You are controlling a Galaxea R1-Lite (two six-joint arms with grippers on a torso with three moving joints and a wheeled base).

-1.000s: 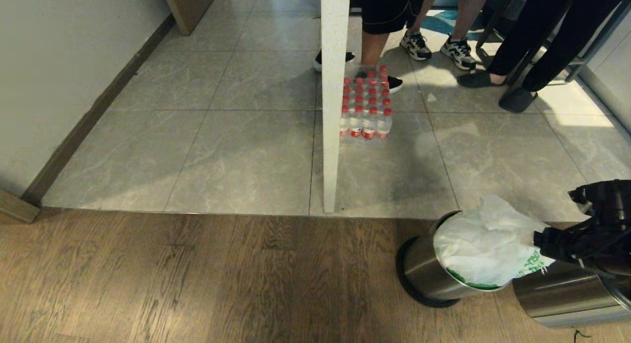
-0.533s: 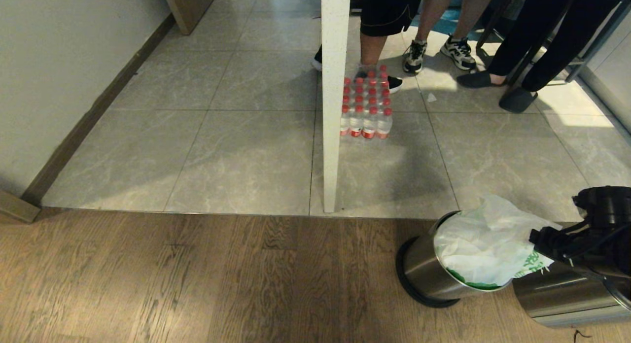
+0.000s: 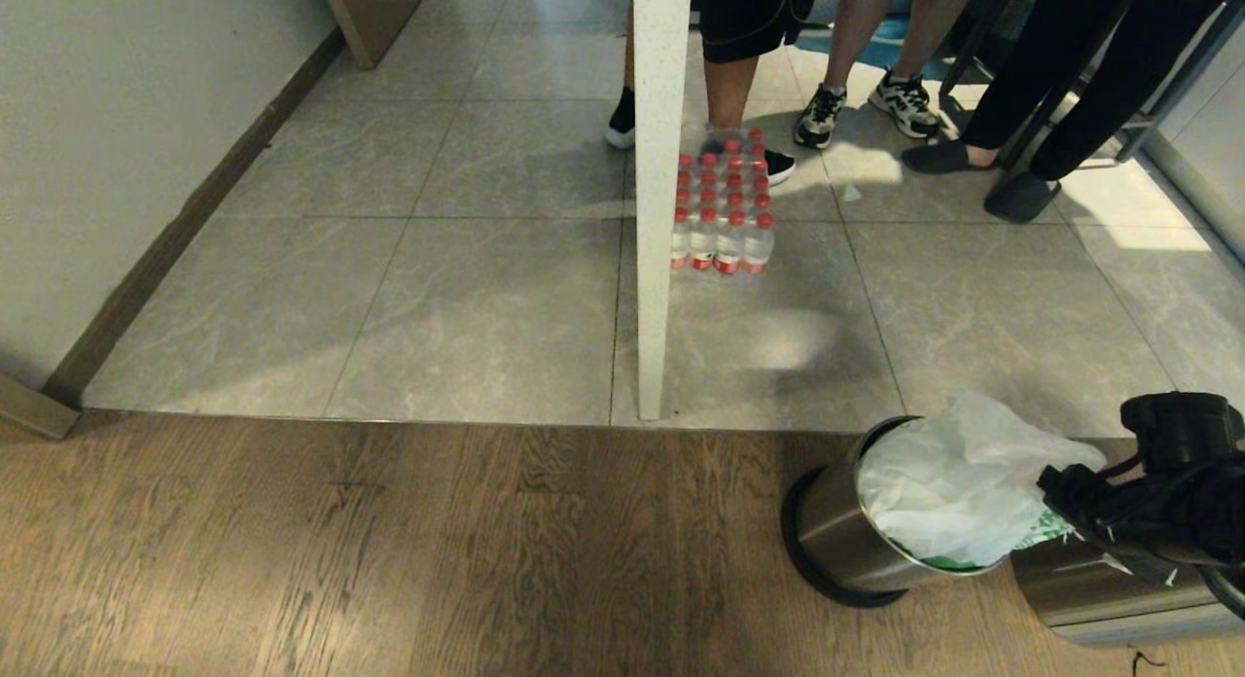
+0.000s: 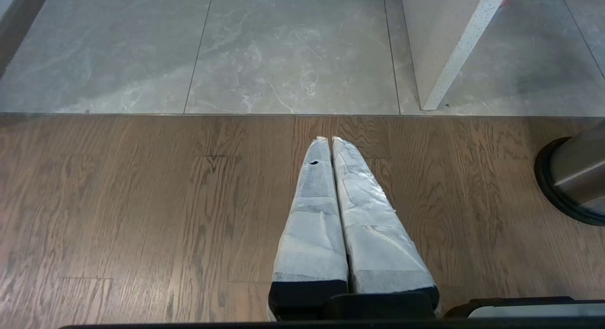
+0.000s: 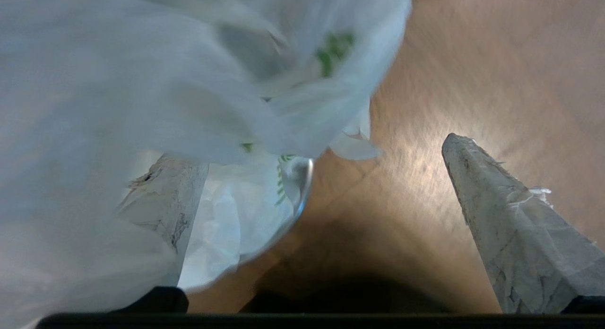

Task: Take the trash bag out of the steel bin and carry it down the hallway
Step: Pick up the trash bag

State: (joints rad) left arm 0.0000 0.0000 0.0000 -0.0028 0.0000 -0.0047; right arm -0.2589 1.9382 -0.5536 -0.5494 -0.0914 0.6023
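- Daylight enters from the far right, leaving bright patches on the floor tiles (image 3: 1133, 231) (leg shadows stretch across them).
- Right wrist view: the trash bag (image 5: 142, 83) is motion-blurred and out of focus.

Steel bin (image 3: 836, 536) on wood floor (image 3: 389, 551), trash bag (image 3: 958, 482) bulging above its rim. Right gripper (image 3: 1060, 492) at the bag's edge. Second steel cylinder (image 3: 1099, 589) beside. Bottle pack (image 3: 722, 210) by white post (image 3: 659, 220); people's legs (image 3: 856, 35) beyond.

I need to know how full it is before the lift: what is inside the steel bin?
Inside the steel bin sits the trash bag, white with green print, bunched up above the rim. The plastic covers whatever it holds, so the contents and fill level cannot be seen.
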